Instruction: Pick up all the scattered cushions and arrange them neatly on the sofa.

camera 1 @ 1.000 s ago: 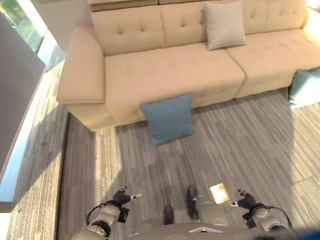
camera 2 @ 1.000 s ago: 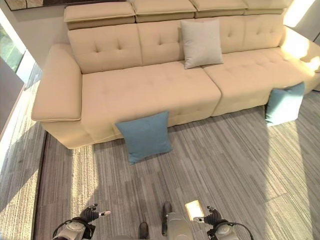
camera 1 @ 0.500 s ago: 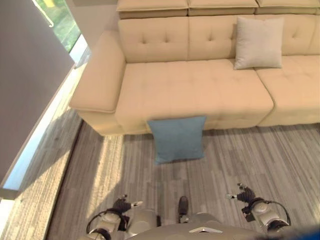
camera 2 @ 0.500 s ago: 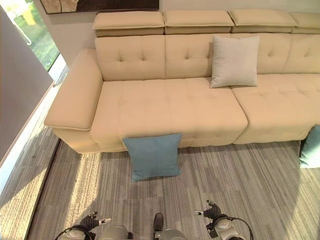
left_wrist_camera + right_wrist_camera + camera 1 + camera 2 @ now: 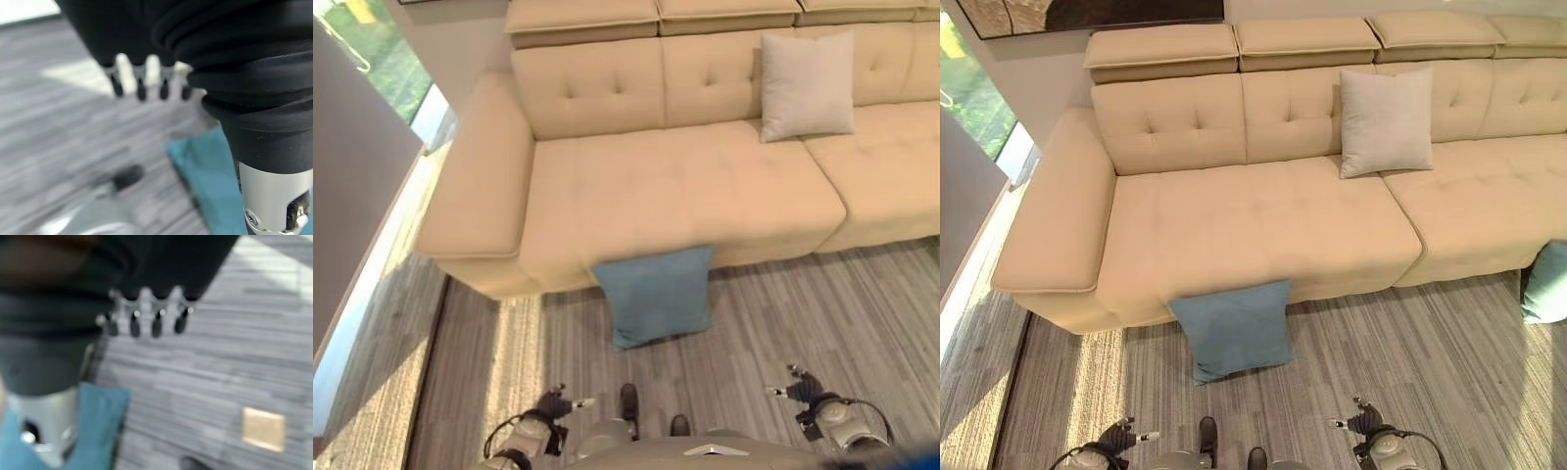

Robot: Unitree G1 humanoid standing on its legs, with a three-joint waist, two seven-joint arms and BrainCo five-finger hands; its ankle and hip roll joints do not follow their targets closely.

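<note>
1. Blue fabric cushion (image 5: 1234, 329): propped on the grey striped floor (image 5: 1381, 352), its upper edge leaning against the front face of the beige sofa (image 5: 1253, 230). It is nearly square, so no clear long axis can be read; its face tilts up and outward toward the robot, and its lower edge rests on the floor.
2. Second blue cushion (image 5: 1547, 282): on the floor at the right edge of the right eye view, against the sofa front. It is cut off by the frame, so its orientation cannot be determined.
3. Light grey cushion (image 5: 1386, 122): upright on the sofa seat, leaning back against the backrest, one flat edge down.
4. Left hand (image 5: 554, 402): low, over the floor, well apart from the near cushion. Fingers extended and relaxed, holding nothing.
5. Right hand (image 5: 803, 387): low on the right side, over the floor. Fingers extended and relaxed, holding nothing.
</note>
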